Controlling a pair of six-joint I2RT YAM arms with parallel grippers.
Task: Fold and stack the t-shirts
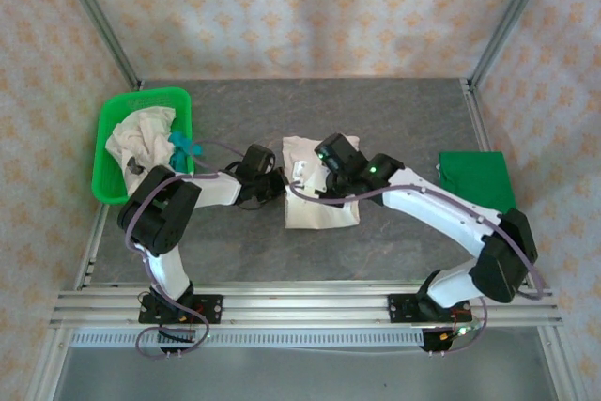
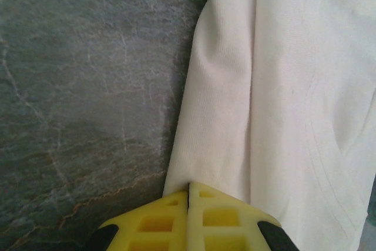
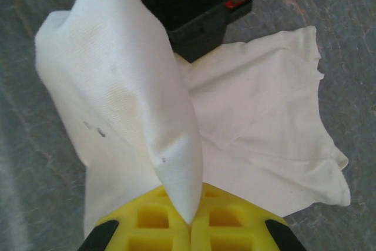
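From above, a cream shirt [image 1: 315,199] lies partly folded mid-surface [image 1: 404,119]. The left claw [image 1: 275,182] is at its left edge and the right claw [image 1: 317,168] over its far part. A green basket [image 1: 141,94] in the far left corner holds more cream shirts [image 1: 136,138] and a teal shirt [image 1: 183,146]. A green mat [image 1: 474,180] lies at the right edge.

On the left wrist, the left claw [image 2: 188,187] has its yellow fingers [image 2: 155,221] pressed together on a folded edge of the shirt [image 2: 282,86], low over the grey surface [image 2: 88,86].

On the right wrist, the right claw [image 3: 190,207] pinches a raised fold of the shirt [image 3: 258,116]. The rest spreads on the surface [image 3: 352,27], and the left arm [image 3: 194,4] is just beyond.
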